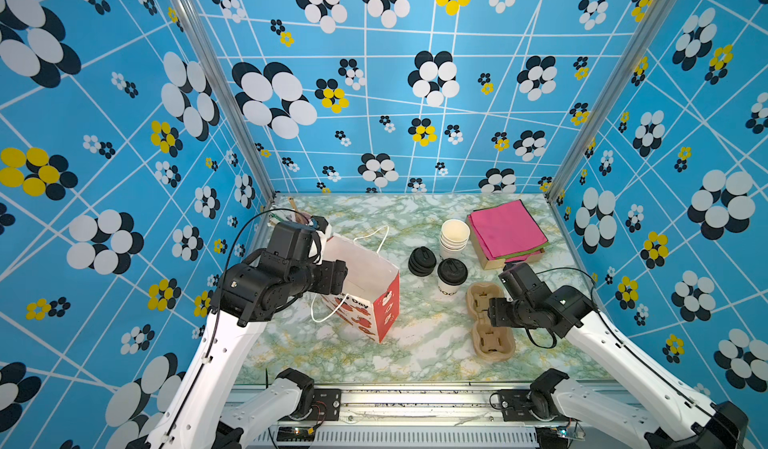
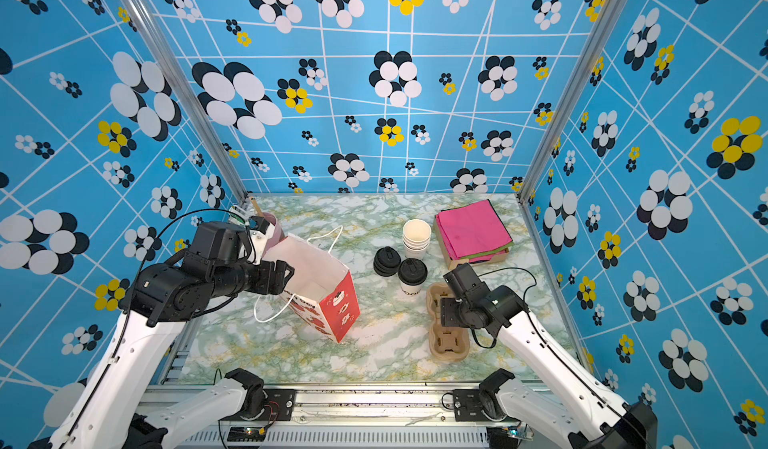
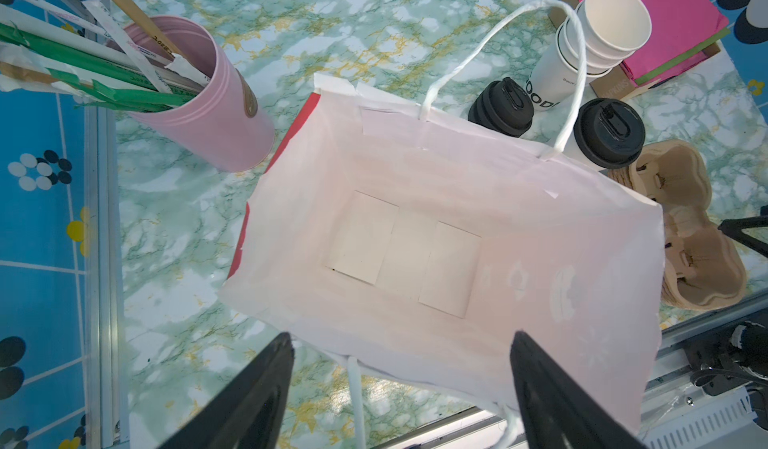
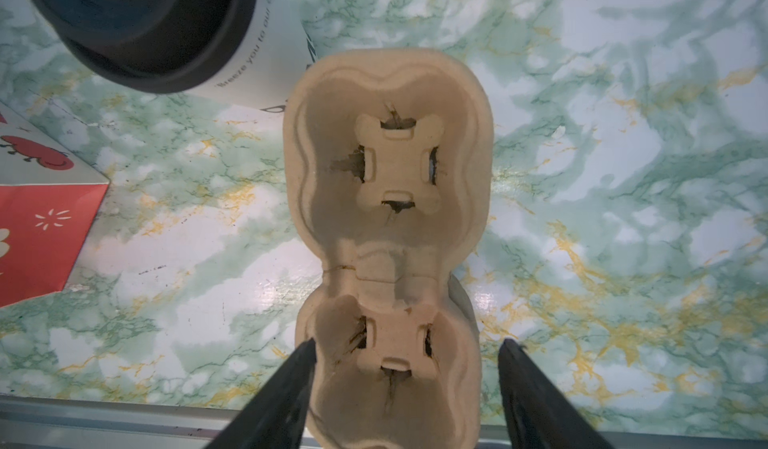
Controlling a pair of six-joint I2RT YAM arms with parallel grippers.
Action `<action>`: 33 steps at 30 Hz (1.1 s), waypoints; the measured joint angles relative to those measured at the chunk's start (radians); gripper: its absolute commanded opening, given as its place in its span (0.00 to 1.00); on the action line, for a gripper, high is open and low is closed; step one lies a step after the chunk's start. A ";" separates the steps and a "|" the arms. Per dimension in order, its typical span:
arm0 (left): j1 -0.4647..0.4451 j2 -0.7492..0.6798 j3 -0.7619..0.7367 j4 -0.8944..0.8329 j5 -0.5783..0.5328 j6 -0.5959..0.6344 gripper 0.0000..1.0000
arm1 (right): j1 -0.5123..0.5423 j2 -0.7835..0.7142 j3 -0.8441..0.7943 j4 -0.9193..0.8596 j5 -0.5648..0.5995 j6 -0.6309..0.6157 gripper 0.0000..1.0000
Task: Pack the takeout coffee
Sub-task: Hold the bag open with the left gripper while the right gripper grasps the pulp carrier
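Marbled green-and-white table (image 1: 415, 355) is filling the lower middle of both top views, with blue flowered walls enclosing it on three sides.

The takeout coffee (image 1: 452, 274) is standing upright right of centre, lid on, outside the paper bag (image 1: 365, 276). The stack of lids (image 1: 422, 262) is sitting just beside it on its left and the stack of cups (image 1: 454, 237) just above it.

The cup carrier (image 1: 492, 339) is lying below and right of the coffee, its long axis running up the frame and its upper end almost touching the cup.

The right gripper (image 4: 408, 343) is hovering over the carrier with its jaws spread, straddling the near well and gripping nothing. In the right wrist view the coffee (image 4: 137, 23) is showing at the upper left, beyond the carrier's far well.

The left gripper (image 3: 402, 336) is hanging over the bag's open mouth, jaws wide and empty.

Judgement: the right arm is the nearer to the coffee. The coffee is lying forward and left of its jaws, so the reach will be crossing the carrier lengthwise.
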 measured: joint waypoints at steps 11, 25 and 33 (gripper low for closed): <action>0.039 -0.084 -0.065 0.063 0.047 -0.011 0.85 | 0.001 0.109 0.000 0.025 -0.040 0.034 0.55; 0.058 -0.132 -0.127 0.129 0.106 -0.045 0.86 | 0.031 0.240 0.000 0.080 -0.021 0.038 0.46; 0.066 -0.134 -0.140 0.138 0.127 -0.046 0.87 | 0.057 0.272 0.000 0.081 0.015 0.037 0.42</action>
